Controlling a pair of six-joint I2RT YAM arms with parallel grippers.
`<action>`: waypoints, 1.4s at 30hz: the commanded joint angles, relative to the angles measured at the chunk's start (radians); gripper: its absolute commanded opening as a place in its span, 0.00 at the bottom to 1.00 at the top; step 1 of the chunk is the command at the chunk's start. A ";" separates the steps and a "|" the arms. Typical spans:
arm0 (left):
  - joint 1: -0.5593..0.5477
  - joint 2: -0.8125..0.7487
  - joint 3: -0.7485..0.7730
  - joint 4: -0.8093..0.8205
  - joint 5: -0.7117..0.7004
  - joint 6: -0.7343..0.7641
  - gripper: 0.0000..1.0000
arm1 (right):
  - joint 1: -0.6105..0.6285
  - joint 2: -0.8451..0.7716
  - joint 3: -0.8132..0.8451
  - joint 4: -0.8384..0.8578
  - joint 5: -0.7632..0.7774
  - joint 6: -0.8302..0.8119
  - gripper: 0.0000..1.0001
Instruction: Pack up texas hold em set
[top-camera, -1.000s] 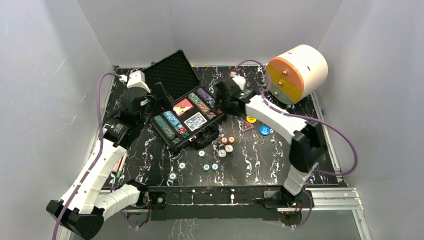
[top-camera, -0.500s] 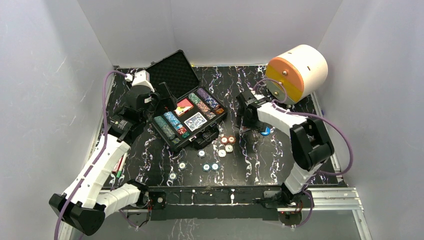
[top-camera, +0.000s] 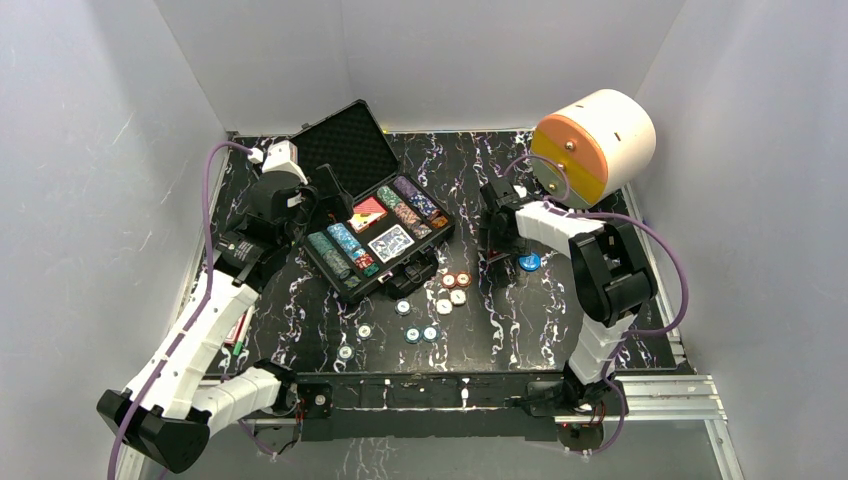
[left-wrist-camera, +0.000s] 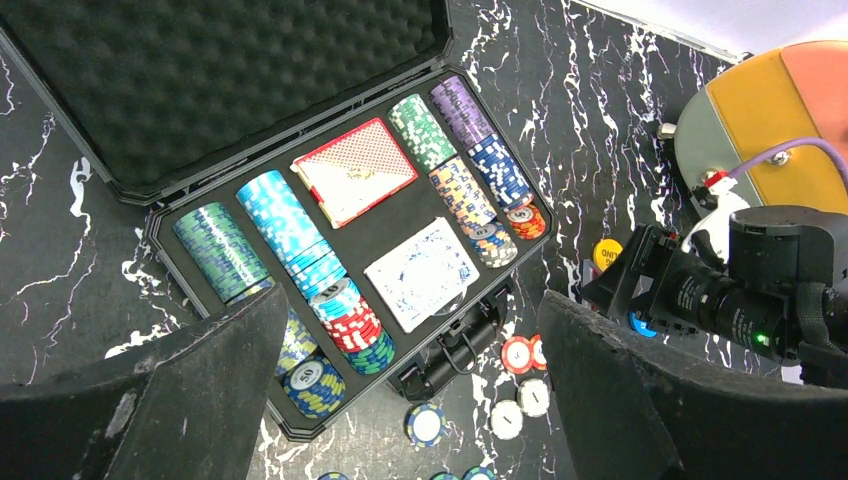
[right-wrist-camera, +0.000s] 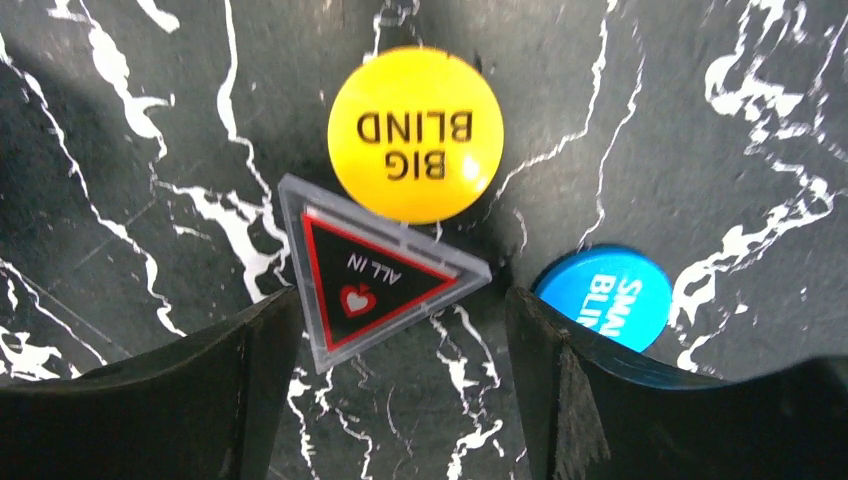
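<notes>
The black case (top-camera: 340, 272) lies open, its foam lid (left-wrist-camera: 200, 80) tilted back. Inside are rows of coloured chips (left-wrist-camera: 285, 225), a red deck (left-wrist-camera: 353, 170) and a white-blue deck (left-wrist-camera: 420, 272). Several loose chips (top-camera: 443, 298) lie in front of it. My left gripper (left-wrist-camera: 410, 400) is open and empty, hovering over the case. My right gripper (right-wrist-camera: 400, 400) is open, low over the table. Just ahead of its fingers lie a clear triangular ALL IN marker (right-wrist-camera: 370, 270), the yellow BIG BLIND button (right-wrist-camera: 415, 133) and the blue SMALL BLIND button (right-wrist-camera: 605, 295), partly under the right finger.
A big white cylinder with orange-yellow drawers (top-camera: 595, 145) stands at the back right, close behind my right arm. A small red and green object (top-camera: 237, 330) lies at the table's left edge. White walls enclose the table.
My right gripper has swung from the case's right end to the right and down over the buttons. The left arm shifted slightly and still hovers over the case.
</notes>
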 joint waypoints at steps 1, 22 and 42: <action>-0.001 -0.017 0.019 0.000 -0.010 0.004 0.96 | -0.018 0.024 -0.017 0.089 -0.049 -0.101 0.80; -0.001 -0.017 0.014 0.000 -0.020 0.005 0.96 | -0.034 0.014 -0.005 0.016 -0.057 -0.157 0.60; 0.000 -0.130 0.139 -0.020 -0.244 0.117 0.96 | 0.255 0.072 0.581 -0.028 -0.109 -0.117 0.60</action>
